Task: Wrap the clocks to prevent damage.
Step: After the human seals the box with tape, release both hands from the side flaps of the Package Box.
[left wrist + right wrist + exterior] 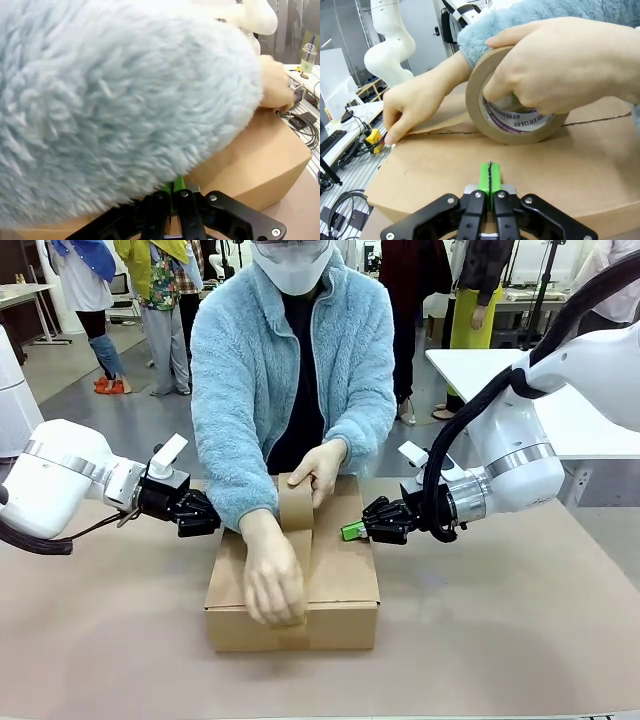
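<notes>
Box of brown cardboard sat near the middle of the counter, its flaps down, and whatever it held was hidden.

At the box's left side the left pincer pointed at the cardboard, just beside the person's blue fleece sleeve. In the left wrist view the sleeve covered part of the pincer, but its green pads stood pressed together with nothing between them, so it was clenched on nothing.

On the box top, one hand pressed a strip of brown tape down over the near edge. The other hand held the tape roll upright near the far edge. In the right wrist view the roll rested on the top along the flap seam, fingers hooked through its core, while the first hand pinched the tape end at the box's edge.

At the box's right side the right pincer came in low against the upper edge. Its green pads met flush, clenched and empty, at the cardboard's edge.
</notes>
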Available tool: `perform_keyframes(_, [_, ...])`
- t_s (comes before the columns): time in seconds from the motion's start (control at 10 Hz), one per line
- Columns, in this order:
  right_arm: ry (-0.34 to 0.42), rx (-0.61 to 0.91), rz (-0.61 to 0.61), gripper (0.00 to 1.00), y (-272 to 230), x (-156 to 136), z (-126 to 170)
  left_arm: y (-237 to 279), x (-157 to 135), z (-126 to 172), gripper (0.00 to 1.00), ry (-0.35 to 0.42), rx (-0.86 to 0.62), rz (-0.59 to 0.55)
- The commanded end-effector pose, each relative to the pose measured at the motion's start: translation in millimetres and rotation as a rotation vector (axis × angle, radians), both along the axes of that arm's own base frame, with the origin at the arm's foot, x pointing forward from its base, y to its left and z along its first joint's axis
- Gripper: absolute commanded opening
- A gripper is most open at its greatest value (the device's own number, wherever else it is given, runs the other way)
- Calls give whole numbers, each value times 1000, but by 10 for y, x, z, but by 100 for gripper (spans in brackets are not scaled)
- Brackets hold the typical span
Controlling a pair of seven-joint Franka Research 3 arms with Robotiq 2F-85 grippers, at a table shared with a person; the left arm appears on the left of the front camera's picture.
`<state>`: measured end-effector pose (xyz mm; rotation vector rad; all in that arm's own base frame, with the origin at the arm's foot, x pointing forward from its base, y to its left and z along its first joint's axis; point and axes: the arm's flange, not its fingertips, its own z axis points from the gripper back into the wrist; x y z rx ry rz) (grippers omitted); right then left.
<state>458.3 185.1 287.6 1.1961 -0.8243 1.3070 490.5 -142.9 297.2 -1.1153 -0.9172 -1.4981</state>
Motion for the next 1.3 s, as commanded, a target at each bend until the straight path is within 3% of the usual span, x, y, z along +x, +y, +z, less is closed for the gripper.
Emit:
perform_keyframes(0.0, [2,-13,-11,1,-4,-7,-35,-17,5,-47,1,4,7,7])
perform_keyframes(1.2, [2,-13,-11,1,-4,-7,-35,-17,5,-47,1,4,7,7])
